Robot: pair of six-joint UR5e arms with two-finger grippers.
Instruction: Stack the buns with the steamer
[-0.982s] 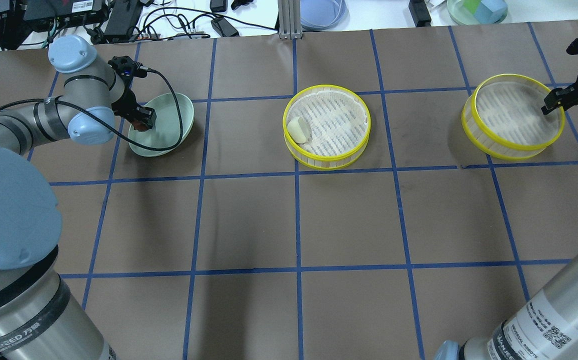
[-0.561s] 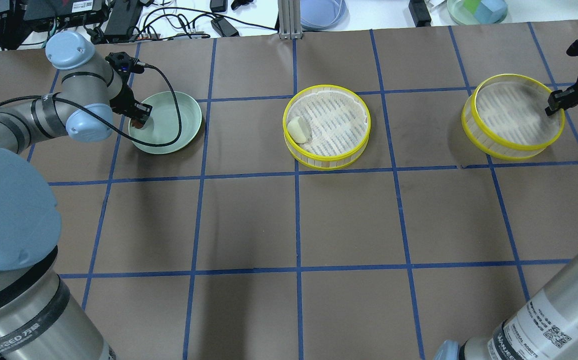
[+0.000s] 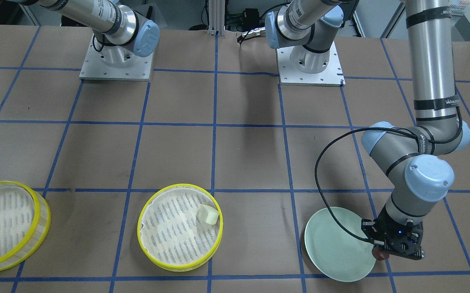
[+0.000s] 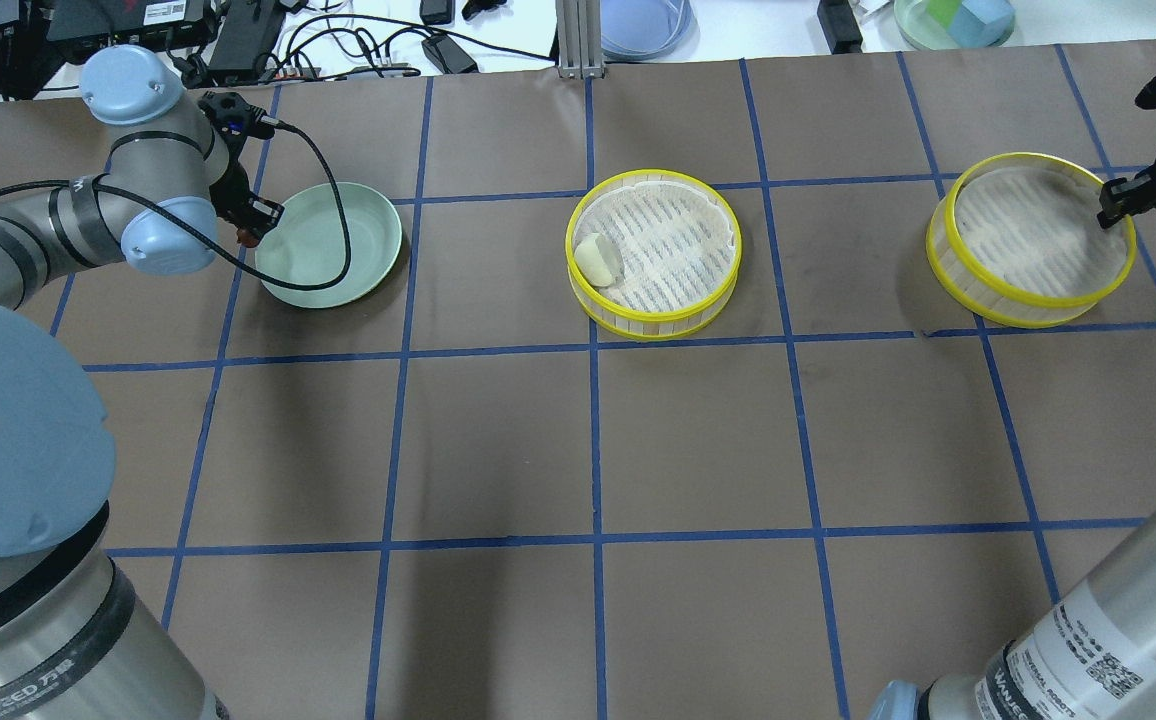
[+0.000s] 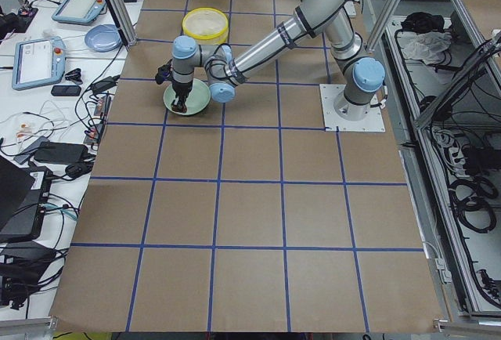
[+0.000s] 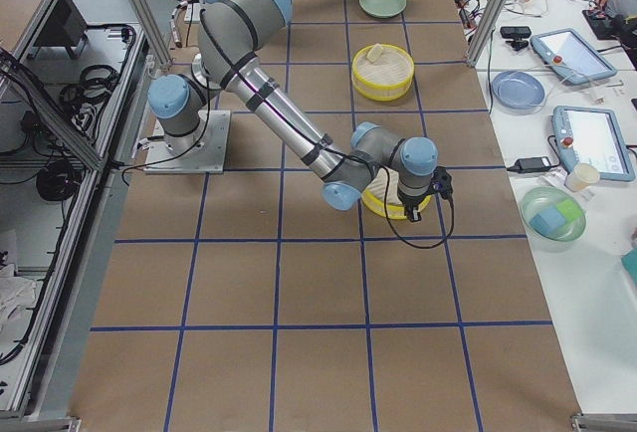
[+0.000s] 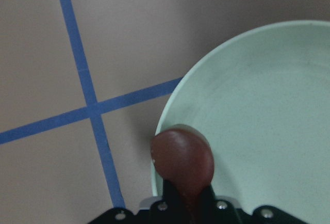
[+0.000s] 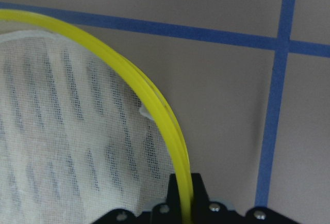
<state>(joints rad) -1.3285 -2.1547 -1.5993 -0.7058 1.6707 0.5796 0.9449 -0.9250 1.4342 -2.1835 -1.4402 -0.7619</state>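
Observation:
My left gripper [image 4: 251,232] is shut on the dark reddish-brown bun [image 7: 181,159] and holds it just over the left rim of the pale green plate [image 4: 338,250]; it also shows in the front view [image 3: 380,254]. The cream-white bun [image 4: 598,259] lies in the middle steamer tier [image 4: 653,322], by its left wall. My right gripper [image 4: 1110,212] is shut on the yellow rim [image 8: 154,110] of the second steamer tier [image 4: 1028,310] at the far right. That tier holds no bun.
The plate [image 3: 332,244] lies flat at the left, with my left wrist cable looping over it. Behind the table's far edge are cables, a blue dish [image 4: 643,25] and a green dish with blocks [image 4: 953,20].
My left gripper has moved left and back out of the plate with the brown bun. The plate, tilted before, has dropped flat. The right tier has shifted slightly right in my right gripper.

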